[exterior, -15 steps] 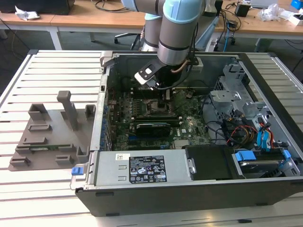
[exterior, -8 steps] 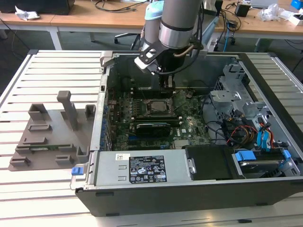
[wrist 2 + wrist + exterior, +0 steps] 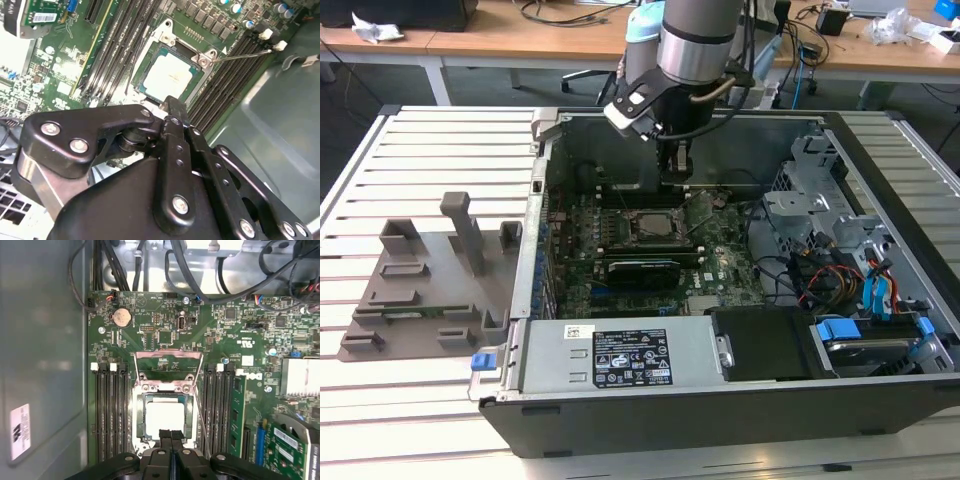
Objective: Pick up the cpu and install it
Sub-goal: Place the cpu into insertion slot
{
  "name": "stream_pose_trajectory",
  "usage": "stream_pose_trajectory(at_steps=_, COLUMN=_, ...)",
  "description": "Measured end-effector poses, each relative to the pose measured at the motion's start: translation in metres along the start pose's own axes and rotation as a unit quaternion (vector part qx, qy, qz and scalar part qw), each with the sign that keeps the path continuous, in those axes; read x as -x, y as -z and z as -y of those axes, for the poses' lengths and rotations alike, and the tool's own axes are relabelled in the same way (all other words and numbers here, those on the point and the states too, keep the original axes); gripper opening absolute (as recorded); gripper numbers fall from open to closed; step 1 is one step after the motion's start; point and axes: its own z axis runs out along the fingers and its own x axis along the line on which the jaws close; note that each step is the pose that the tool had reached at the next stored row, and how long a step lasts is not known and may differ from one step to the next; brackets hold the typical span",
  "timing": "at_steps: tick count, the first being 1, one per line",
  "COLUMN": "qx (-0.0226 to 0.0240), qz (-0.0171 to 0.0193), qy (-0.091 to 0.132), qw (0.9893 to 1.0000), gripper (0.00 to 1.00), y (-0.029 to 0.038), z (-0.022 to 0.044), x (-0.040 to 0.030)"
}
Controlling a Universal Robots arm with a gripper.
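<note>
We're inside the open black computer case [image 3: 740,420], which lies on the white slatted counter [image 3: 420,150]. The small square cpu with its silvery-white metal top [image 3: 164,417] sits flat in the black socket frame [image 3: 137,415] on the green motherboard [image 3: 165,320], between the banks of memory slots [image 3: 112,415]. The black two-fingered tool [image 3: 170,434] is clenched, fingers pressed together with nothing between them. Its tips are poised well above the chip, not touching it. The metal retention plate [image 3: 169,357] stands tilted open, and the thin lever [image 3: 245,52] is swung free. So placement looks done and locking isn't. Any move from here calls for a clean, straight motion with no sideways drag across the seated chip.
</note>
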Motion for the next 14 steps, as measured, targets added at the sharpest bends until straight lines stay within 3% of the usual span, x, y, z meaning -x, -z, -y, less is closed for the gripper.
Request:
stream_pose_trajectory(at_steps=5, qx=0.0000, qz=0.0001, qy=0.000, qw=1.0000, gripper=0.11, y=0.0144, z=0.0008, x=0.0001)
stream_pose_trajectory(at_steps=14, qx=0.0000, qz=0.0000, qy=0.000, qw=1.0000, gripper=0.11, y=0.0147, z=0.0008, x=0.0001)
